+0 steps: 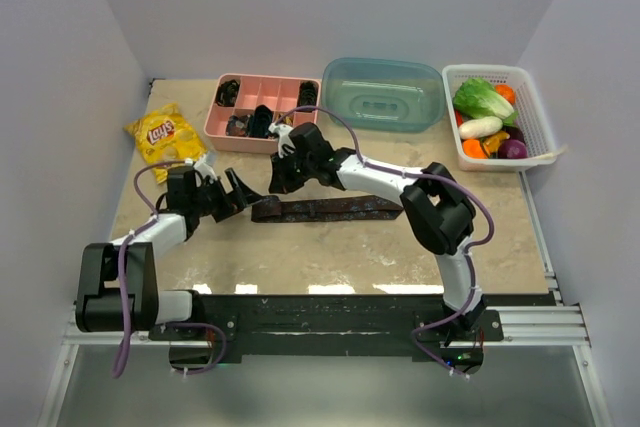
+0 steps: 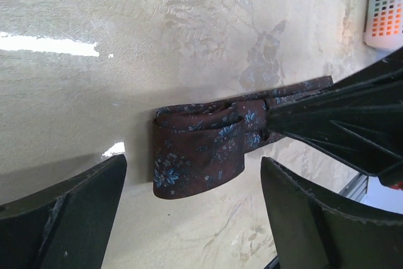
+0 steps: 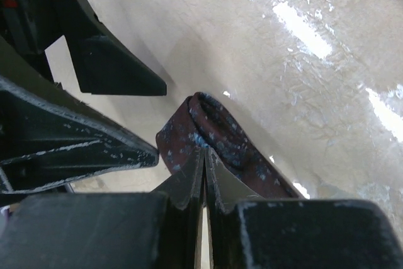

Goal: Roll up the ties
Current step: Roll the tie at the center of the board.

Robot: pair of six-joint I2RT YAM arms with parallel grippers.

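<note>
The right pincer (image 3: 204, 159) is pressed together, and its tips hover above the tie (image 1: 335, 209) near the folded end. No cloth is caught between them. The left pincer (image 2: 192, 159) is spread wide. It sits just left of that folded end and does not touch it.

The tie is dark red-brown with small blue flowers. Its left end is folded over into a short flap. The rest lies flat and straight on the table (image 1: 350, 247), running off to the right.

On the far side of the table is a pink tray (image 1: 212, 117) with small boxes, and dark rolls (image 1: 228, 92) sit in some of them. A yellow chip bag (image 1: 165, 134) lies left of the tray. To the right of the tray is a blue-green tub (image 1: 385, 94), then a white basket (image 1: 500, 70) full of vegetables.
</note>
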